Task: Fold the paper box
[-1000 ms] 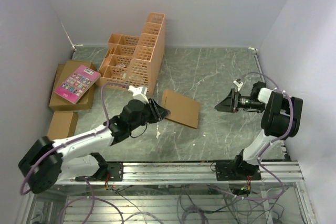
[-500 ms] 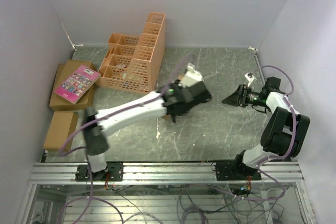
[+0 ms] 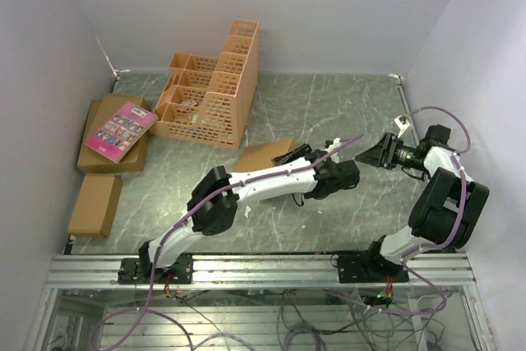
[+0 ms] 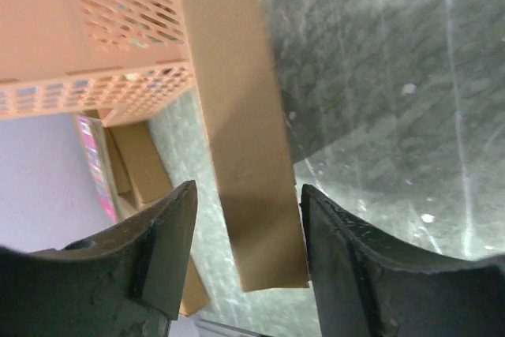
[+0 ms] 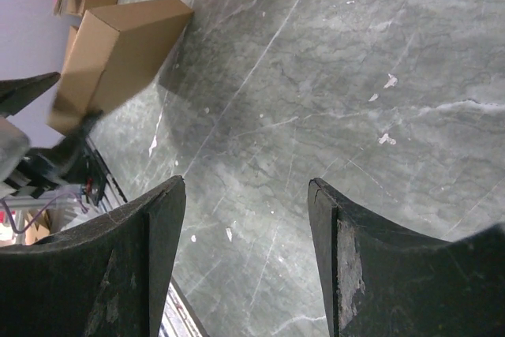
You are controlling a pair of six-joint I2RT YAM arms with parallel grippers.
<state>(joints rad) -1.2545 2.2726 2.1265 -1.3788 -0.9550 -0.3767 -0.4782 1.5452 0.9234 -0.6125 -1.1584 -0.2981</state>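
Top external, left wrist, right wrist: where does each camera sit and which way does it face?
Top external: high behind the arm bases, looking down on the table; the left arm and right arm show whole.
Left wrist: on the left arm, facing the paper box and the orange crate beyond; the open left gripper frames the view.
Right wrist: on the right arm, facing leftward across the table; the open right gripper shows at the bottom.
Shared: all three views show the paper box.
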